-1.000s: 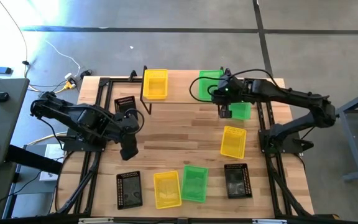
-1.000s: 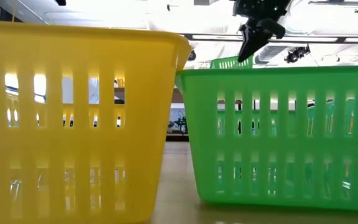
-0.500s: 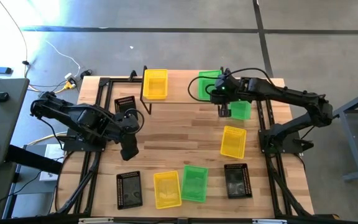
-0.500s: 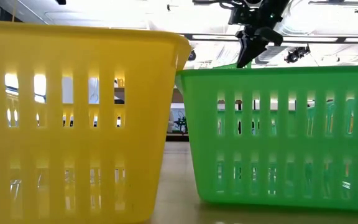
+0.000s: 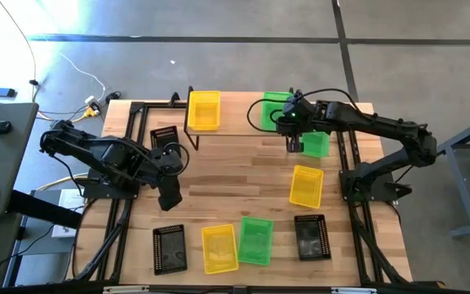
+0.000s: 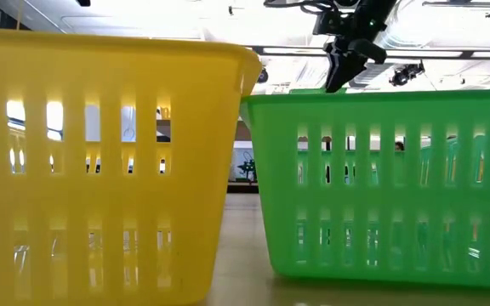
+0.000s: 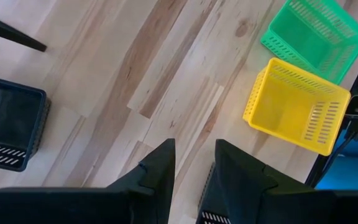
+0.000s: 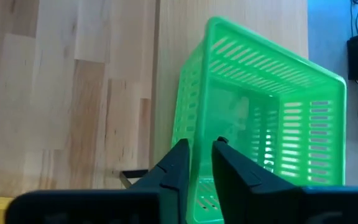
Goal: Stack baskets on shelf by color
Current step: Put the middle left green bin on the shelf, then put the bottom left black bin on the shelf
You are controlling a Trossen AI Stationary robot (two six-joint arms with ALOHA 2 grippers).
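Nine baskets are showing in the overhead view: three black, three yellow, three green. Taking the shelf (image 5: 243, 122) as the landmark and working left to right, one black basket (image 5: 164, 137) is sitting on the tabletop (image 5: 235, 175) just off the shelf's left end. The left gripper (image 5: 170, 198) is hanging over bare wood in front of that end, its fingers (image 7: 157, 177) a little apart and holding nothing.

On the shelf's left end a yellow basket (image 5: 204, 109) is standing, empty. On its right end a green basket (image 5: 272, 112) is standing, also empty as far as its inside shows. The right gripper (image 5: 292, 145) is poised at that basket's front wall, its fingers (image 8: 180, 163) spread only narrowly; whether they are pinching the rim cannot be told. A second green basket (image 5: 316, 144) is lying just beside the shelf's right end, partly under the right arm.

Farther in front of the shelf, a yellow basket (image 5: 306, 186) is resting alone on the right. Well in front of it, near the table's front edge, a row is lying: black basket (image 5: 169, 247), yellow basket (image 5: 219, 248), green basket (image 5: 255, 240), black basket (image 5: 310, 237). Each is empty.
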